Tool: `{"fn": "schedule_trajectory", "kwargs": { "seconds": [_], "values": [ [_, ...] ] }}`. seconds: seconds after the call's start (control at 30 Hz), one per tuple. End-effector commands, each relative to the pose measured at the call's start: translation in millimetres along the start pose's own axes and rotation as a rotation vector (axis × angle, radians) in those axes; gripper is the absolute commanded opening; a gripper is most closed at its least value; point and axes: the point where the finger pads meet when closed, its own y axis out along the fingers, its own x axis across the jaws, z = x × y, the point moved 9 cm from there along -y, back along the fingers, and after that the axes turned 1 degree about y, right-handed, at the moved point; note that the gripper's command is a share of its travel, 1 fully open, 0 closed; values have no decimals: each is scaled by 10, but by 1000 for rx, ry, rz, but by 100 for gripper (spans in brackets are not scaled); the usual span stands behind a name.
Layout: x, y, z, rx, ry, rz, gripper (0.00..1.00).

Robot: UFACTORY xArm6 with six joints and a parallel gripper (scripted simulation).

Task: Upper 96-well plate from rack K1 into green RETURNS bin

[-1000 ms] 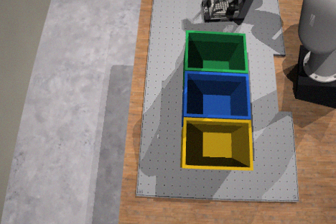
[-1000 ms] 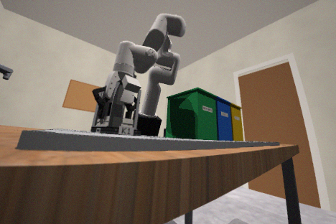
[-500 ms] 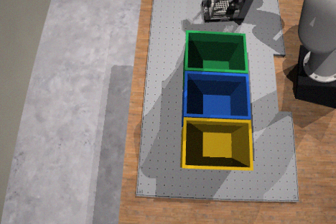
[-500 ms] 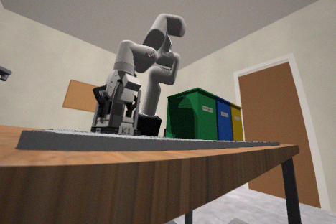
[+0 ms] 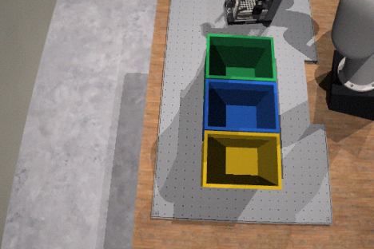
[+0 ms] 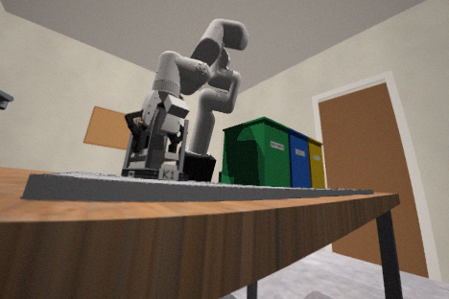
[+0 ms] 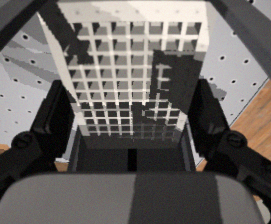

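Observation:
The stack rack K1 [image 5: 245, 8] stands at the far end of the grey mat, beyond the green bin [image 5: 240, 57]; in the low side view the rack [image 6: 153, 153] shows its K1 label. My gripper [image 7: 130, 94] is down in the rack and shut on the upper 96-well plate [image 7: 128, 75], a white grid of wells, with one dark finger at each long side. The plate still sits at the rack [image 5: 244, 5]. The lower plate is hidden beneath it. The green bin is empty and upright.
A blue bin [image 5: 240, 105] and a yellow bin [image 5: 241, 160] stand in a row touching the green one, both empty. The arm's base [image 5: 353, 76] stands on the right. The bins' signs face the low side camera [image 6: 277, 145].

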Motion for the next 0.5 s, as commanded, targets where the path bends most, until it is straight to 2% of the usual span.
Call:
{"fn": "schedule_trajectory", "kwargs": {
  "seconds": [0.0, 0.47],
  "values": [
    [8, -43, 7, 1, 0, -2, 0],
    [8, -76, 7, 1, 0, -2, 0]
  ]
}}
